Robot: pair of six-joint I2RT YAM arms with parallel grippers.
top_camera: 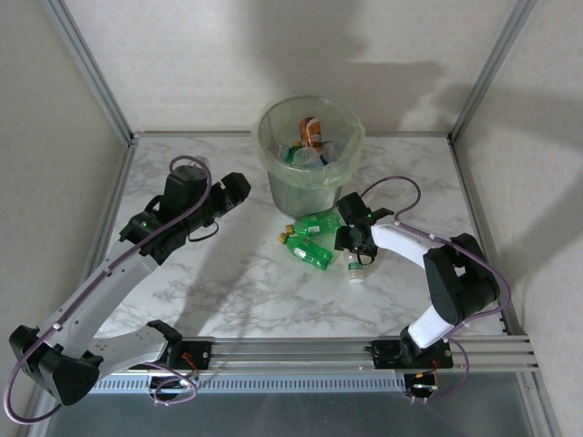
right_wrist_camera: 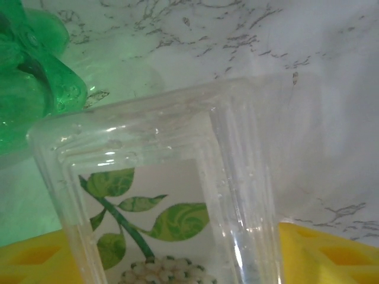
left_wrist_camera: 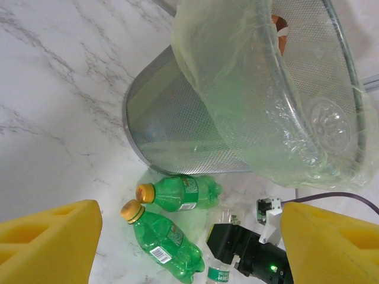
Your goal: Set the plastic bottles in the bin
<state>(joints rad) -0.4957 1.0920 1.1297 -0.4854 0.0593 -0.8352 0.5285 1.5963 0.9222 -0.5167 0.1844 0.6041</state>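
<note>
The bin (top_camera: 301,187) stands at the back middle of the table, a grey mesh pail (left_wrist_camera: 177,124) with a pale green liner, holding several plastic bottles, one with an orange label (top_camera: 311,130). Two green bottles (top_camera: 314,223) (top_camera: 308,253) lie in front of it, also seen from the left wrist (left_wrist_camera: 180,192) (left_wrist_camera: 166,239). A clear bottle with a leaf label (right_wrist_camera: 154,207) lies beside them (top_camera: 356,266). My right gripper (top_camera: 353,241) (right_wrist_camera: 177,260) has its yellow pads against both its sides. My left gripper (top_camera: 239,187) (left_wrist_camera: 189,248) hovers open left of the bin, holding nothing.
Metal frame posts rise at the table's back corners (top_camera: 123,118) (top_camera: 465,114). A rail (top_camera: 301,350) runs along the near edge between the arm bases. Bare marble (top_camera: 228,291) lies in front of the bottles.
</note>
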